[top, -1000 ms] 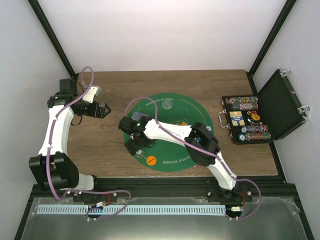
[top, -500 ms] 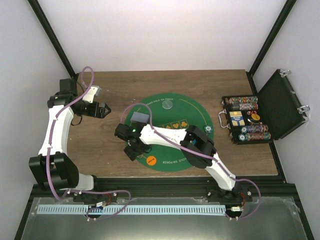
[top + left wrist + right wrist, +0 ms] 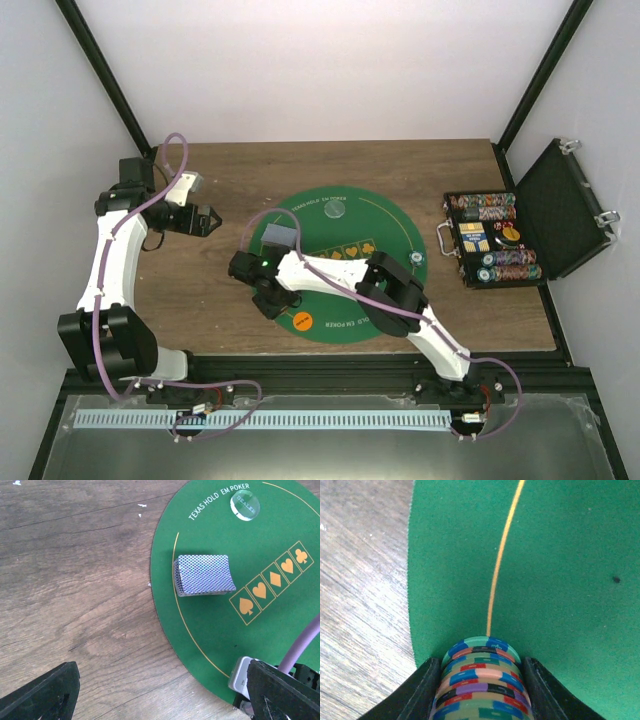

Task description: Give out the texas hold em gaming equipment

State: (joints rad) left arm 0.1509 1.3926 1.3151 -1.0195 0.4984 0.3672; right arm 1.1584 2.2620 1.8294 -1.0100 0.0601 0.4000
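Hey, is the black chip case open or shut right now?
Open. The black case has its lid swung back to the right, and the rows of chips inside are exposed.

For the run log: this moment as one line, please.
right gripper: clamped on chip stack at green mat edge | left gripper: open above table | card deck: on mat

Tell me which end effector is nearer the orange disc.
Right. The right end effector, closed on a chip stack, is just beside the orange disc on the mat; the left end effector is far off over the wooden table.
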